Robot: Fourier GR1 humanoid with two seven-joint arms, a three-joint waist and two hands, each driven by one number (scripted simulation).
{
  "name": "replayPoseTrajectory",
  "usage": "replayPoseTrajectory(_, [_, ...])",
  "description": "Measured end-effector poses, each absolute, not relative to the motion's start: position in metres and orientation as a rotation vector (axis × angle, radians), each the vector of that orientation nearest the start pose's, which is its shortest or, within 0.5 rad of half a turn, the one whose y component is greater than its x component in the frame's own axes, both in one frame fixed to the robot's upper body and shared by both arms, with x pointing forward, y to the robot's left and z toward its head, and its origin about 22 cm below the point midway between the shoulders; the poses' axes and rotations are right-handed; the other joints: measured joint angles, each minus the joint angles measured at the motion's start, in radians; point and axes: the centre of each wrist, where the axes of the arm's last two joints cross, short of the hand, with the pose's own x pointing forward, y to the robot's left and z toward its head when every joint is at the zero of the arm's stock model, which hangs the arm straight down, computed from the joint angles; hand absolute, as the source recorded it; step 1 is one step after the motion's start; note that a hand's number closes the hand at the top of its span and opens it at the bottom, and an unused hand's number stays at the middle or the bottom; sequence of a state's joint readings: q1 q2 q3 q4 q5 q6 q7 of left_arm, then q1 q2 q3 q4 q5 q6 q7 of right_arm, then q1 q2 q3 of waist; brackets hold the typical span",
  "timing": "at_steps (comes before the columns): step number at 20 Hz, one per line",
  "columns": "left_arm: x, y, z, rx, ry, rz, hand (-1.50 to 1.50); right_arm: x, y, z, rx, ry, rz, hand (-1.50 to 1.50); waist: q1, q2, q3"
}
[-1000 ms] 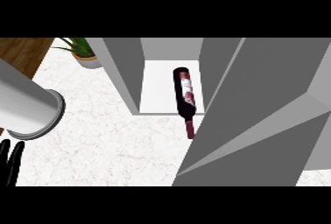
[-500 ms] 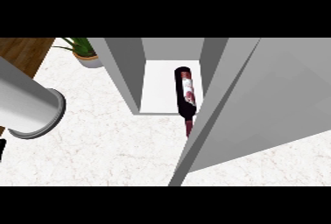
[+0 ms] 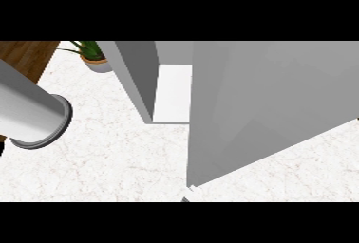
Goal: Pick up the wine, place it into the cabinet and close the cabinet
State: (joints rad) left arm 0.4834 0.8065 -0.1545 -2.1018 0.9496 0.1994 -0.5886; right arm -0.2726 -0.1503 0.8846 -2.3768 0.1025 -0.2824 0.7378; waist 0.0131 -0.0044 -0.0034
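While the grey cabinet door (image 3: 273,109) swung partway across the cabinet (image 3: 140,76) opening, it hid the wine, presumably on the white shelf (image 3: 174,92) inside; closing seemed only partly done. Neither hand showed, so finger states were unknowable.

A pale cylinder stands at the left edge, slanting toward the lower right and ending in a round rim; neither hand shows.

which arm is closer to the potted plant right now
Left. The potted plant stands on the left side of the view; the right arm shows nowhere in view.
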Motion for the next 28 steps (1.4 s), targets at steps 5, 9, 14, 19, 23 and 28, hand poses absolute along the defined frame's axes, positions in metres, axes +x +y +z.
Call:
replayPoseTrajectory(5, [0.137, 0.310, 0.095, -0.208, -1.942, 0.226, -1.50, 0.122, -0.088, 0.197, 0.559, -1.711, 0.664, 1.50, 0.012, 0.004, 0.000])
replayPoseTrajectory(9, [0.139, 0.306, 0.096, -0.223, -1.937, 0.232, -1.50, 0.135, -0.073, 0.206, 0.605, -1.718, 0.659, 1.50, 0.021, 0.006, 0.001])
replayPoseTrajectory(14, [0.142, 0.306, 0.097, -0.230, -1.938, 0.234, -1.50, 0.172, -0.028, 0.231, 0.612, -1.754, 0.630, 1.50, 0.031, 0.007, 0.001])
replayPoseTrajectory(19, [0.144, 0.303, 0.090, -0.220, -1.935, 0.247, -1.50, 0.213, 0.004, 0.252, 0.557, -1.792, 0.631, 1.50, 0.025, 0.008, 0.001])
replayPoseTrajectory(23, [0.147, 0.303, 0.091, -0.210, -1.947, 0.250, -1.50, 0.245, 0.019, 0.264, 0.452, -1.864, 0.644, 1.50, 0.018, 0.008, 0.002])
replayPoseTrajectory(28, [0.149, 0.299, 0.095, -0.197, -1.951, 0.246, -1.50, 0.285, 0.026, 0.271, 0.371, -1.868, 0.619, 1.50, 0.013, 0.008, 0.002])
